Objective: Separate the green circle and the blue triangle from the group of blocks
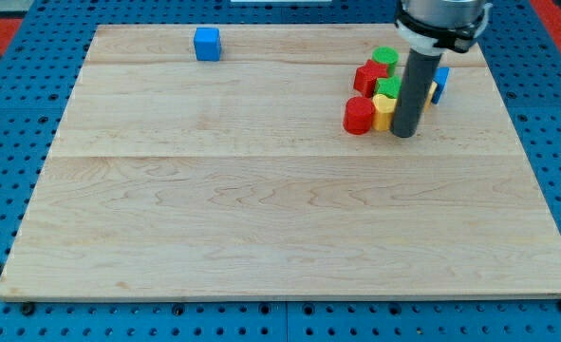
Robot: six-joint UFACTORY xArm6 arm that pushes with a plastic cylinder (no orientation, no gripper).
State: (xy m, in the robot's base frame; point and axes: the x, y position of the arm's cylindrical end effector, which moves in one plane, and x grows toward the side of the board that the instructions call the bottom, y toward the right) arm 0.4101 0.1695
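A cluster of blocks sits at the view's upper right. The green circle (385,57) is at its top. Below it are a red block (369,77), a second green block (388,89), a red cylinder (358,115) and a yellow block (383,111). The blue triangle (440,82) shows only as a sliver behind the rod, next to a bit of another yellow block (433,92). My tip (404,134) rests on the board just right of the yellow block, at the cluster's lower right edge.
A lone blue cube (207,44) stands near the view's top edge, left of centre. The wooden board (261,209) lies on a blue pegboard surface. The arm's body hangs over the upper right corner.
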